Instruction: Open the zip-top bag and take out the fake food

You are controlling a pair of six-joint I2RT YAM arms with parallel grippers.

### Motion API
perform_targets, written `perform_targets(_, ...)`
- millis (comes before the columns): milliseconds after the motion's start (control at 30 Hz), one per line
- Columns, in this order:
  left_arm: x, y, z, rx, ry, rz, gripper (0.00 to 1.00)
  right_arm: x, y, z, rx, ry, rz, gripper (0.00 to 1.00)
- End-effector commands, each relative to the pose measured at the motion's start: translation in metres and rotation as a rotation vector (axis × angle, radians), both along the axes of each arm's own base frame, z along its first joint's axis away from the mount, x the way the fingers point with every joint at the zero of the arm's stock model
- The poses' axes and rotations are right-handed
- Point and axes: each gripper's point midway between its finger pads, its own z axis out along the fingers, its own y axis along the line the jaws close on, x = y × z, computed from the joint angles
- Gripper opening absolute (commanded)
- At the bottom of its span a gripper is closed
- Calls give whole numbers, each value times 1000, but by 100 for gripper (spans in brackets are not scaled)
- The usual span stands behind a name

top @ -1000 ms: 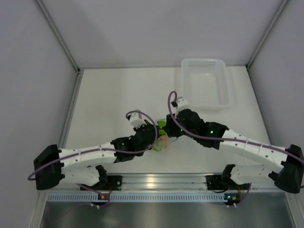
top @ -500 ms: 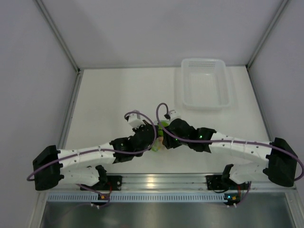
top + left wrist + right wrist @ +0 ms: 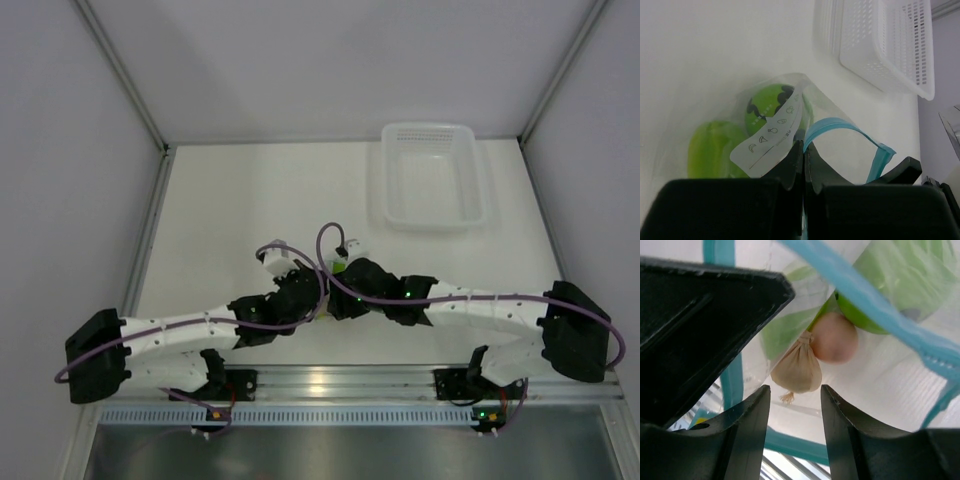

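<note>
The zip-top bag (image 3: 835, 150) is clear, with a light blue zip strip (image 3: 837, 124) bowed open. My left gripper (image 3: 804, 150) is shut on the bag's edge by the strip. Inside the bag lie a round green ball with a dark zigzag (image 3: 767, 102) and a lime-green oval (image 3: 710, 150). My right gripper (image 3: 795, 394) is open at the bag's mouth, with the blue strip (image 3: 865, 300) above it. A beige knotted piece (image 3: 799, 369) and a peach ball (image 3: 834, 337) lie just beyond its fingertips. In the top view both grippers meet over the bag (image 3: 340, 268), which is mostly hidden.
A white translucent basket (image 3: 432, 175) stands at the back right and also shows in the left wrist view (image 3: 880, 40). The left gripper's black body (image 3: 700, 315) fills the upper left of the right wrist view. Walls close the table's sides.
My right arm has swung left and nearer, bringing its gripper against the bag. My left gripper has shifted slightly nearer with the bag.
</note>
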Motion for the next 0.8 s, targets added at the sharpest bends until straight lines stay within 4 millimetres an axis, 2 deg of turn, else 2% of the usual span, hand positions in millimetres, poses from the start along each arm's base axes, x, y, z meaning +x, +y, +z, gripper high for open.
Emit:
perform_targets(0, 0, 7, 5, -75, -6, 46, 0, 14, 22, 11, 90, -40, -89, 46)
perform_targets(200, -3, 9, 7, -92, -5, 39, 0, 22, 36, 3, 92, -31, -154, 46)
perform_targets(300, -3, 10, 9, -99, -8, 41, 0, 14, 49, -4, 103, -1, -116, 48)
perform_targets(467, -4, 14, 2, -98, 0, 51, 0, 6, 57, -12, 76, 14, -71, 52)
perform_targets(500, -4, 15, 0, -98, 2, 52, 0, 5, 57, -19, 54, 20, -68, 52)
perform_targets(700, -6, 13, 0, -114, 12, 45, 0, 21, 51, -36, -5, -27, -153, 54)
perform_targets(767, -7, 12, 0, -123, 19, 38, 0, 28, 52, -34, 9, -52, -181, 54)
